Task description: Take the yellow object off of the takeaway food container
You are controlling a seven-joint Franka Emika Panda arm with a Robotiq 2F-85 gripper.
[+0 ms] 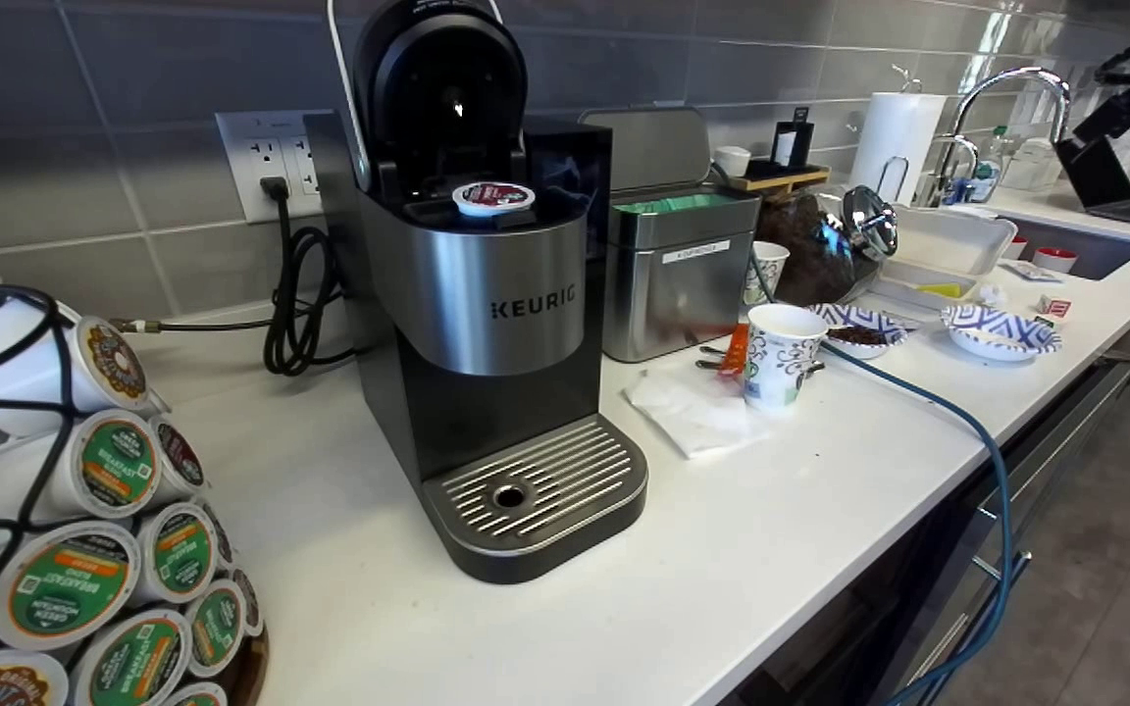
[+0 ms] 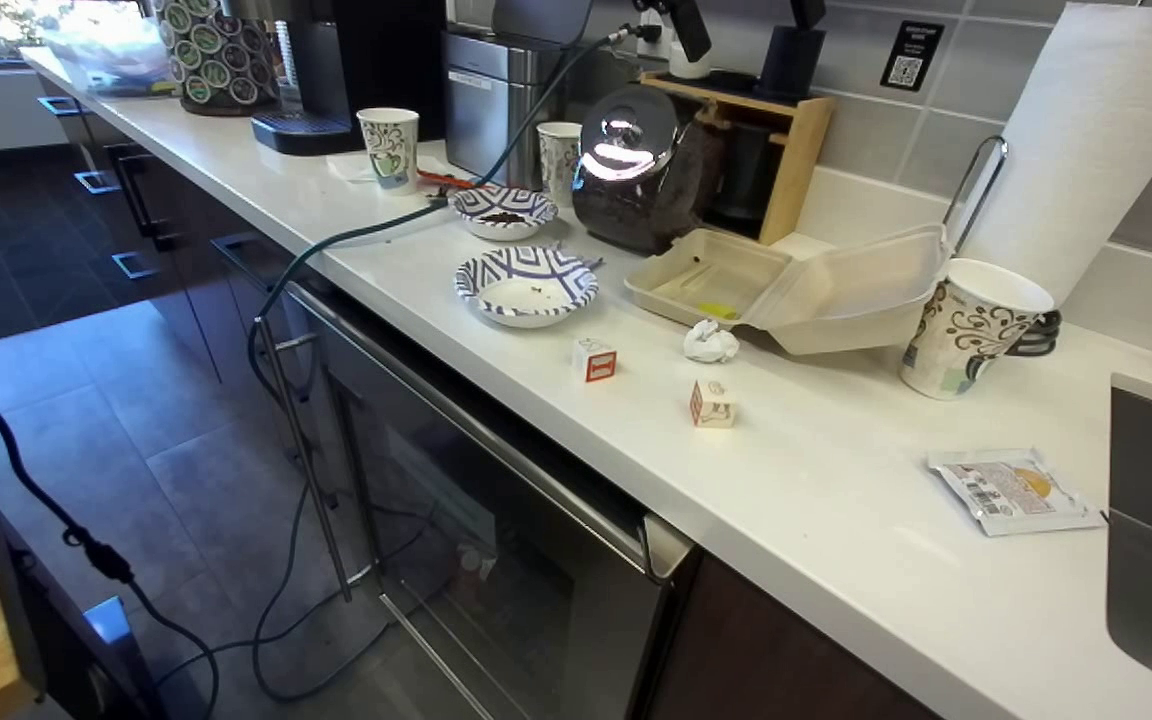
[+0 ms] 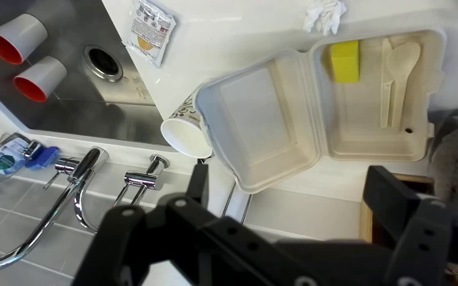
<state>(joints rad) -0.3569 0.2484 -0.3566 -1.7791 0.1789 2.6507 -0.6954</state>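
The yellow object (image 3: 345, 61) is a small block lying inside the base half of the takeaway food container (image 3: 253, 103), near its hinge side. The container is whitish and lies open on the counter. It also shows in both exterior views (image 1: 957, 240) (image 2: 861, 285), with the yellow object (image 1: 940, 290) (image 2: 717, 310) in it. A pale spoon (image 3: 402, 71) and another utensil lie beside the block. My gripper (image 3: 286, 171) is open and empty, its fingers wide apart. In an exterior view, its fingertips (image 2: 748, 25) show at the top edge, above and behind the container, apart from it.
A tilted paper cup (image 3: 187, 133) touches the lid. A paper towel roll (image 2: 1086, 150), wooden shelf (image 2: 798, 175) and dark glass jar (image 2: 636, 190) stand behind. Patterned bowls (image 2: 526, 287), crumpled paper (image 2: 710, 342), small cubes (image 2: 713, 404) and the sink (image 3: 105, 99) are nearby.
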